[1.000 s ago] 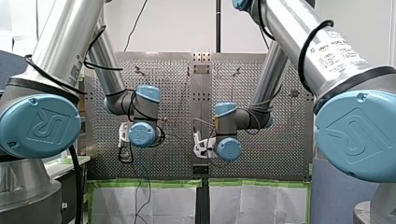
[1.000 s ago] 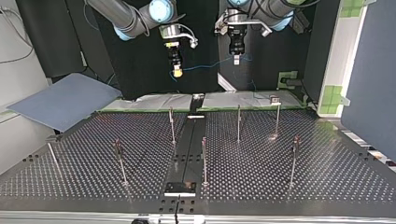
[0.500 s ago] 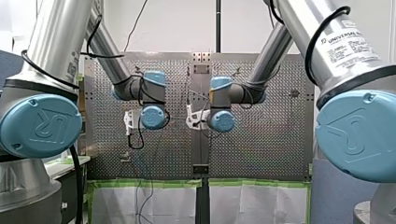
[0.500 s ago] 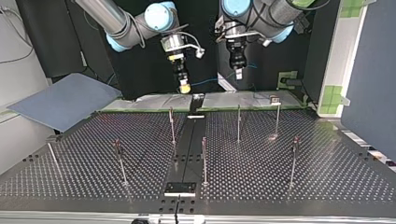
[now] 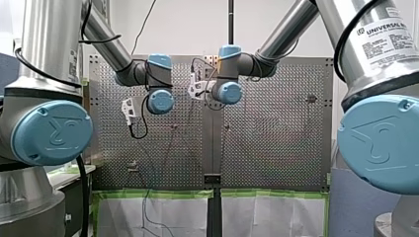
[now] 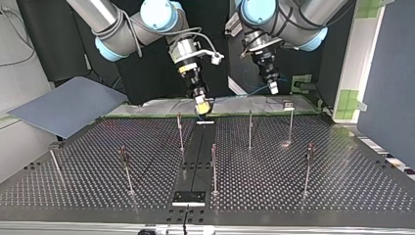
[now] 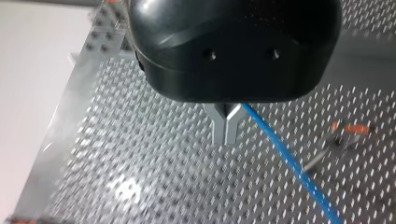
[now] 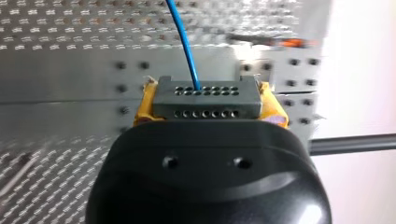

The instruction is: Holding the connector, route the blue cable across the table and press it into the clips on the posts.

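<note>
At the top view's twelve o'clock, beyond the counter (image 6: pixel 293 186), my right claw (image 6: pixel 203 105) pinches the connector (image 8: pixel 208 100), my left claw (image 7: pixel 225 133) the blue cable (image 7: pixel 289 163); all posts (image 6: pixel 250 128) unthreaded

Front camera behind the arms (image 5: pixel 111 47) faces the bench (image 5: pixel 276 143); top camera looks back across it. Wrist cameras hug my left pincer (image 7: pixel 225 128) and my right pincer (image 8: pixel 205 100), seemingly above that bench.
</note>
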`<action>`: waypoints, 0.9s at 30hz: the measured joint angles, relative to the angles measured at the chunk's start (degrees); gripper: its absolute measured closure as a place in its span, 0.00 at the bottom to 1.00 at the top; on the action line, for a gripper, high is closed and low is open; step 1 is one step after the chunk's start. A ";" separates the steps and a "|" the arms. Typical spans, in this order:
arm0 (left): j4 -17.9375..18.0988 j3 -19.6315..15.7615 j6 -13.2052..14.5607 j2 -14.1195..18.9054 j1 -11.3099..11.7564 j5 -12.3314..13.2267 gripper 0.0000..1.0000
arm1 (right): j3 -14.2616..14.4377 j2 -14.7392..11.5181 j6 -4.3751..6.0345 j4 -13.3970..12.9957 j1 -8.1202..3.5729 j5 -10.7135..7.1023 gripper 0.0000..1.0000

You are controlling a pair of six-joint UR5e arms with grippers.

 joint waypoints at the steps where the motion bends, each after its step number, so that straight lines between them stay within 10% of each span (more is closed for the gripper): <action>1: -0.42 0.00 0.02 0.41 0.41 -0.25 1.00 | -0.43 -0.43 0.11 0.43 0.09 -0.06 1.00; 14: -7.46 1.82 -1.20 7.46 7.37 5.01 1.00 | -6.90 0.93 0.70 6.90 1.70 -1.12 1.00; 27: -11.21 4.70 -0.26 11.59 9.59 9.98 1.00 | -13.70 4.75 0.79 13.71 5.09 -1.53 1.00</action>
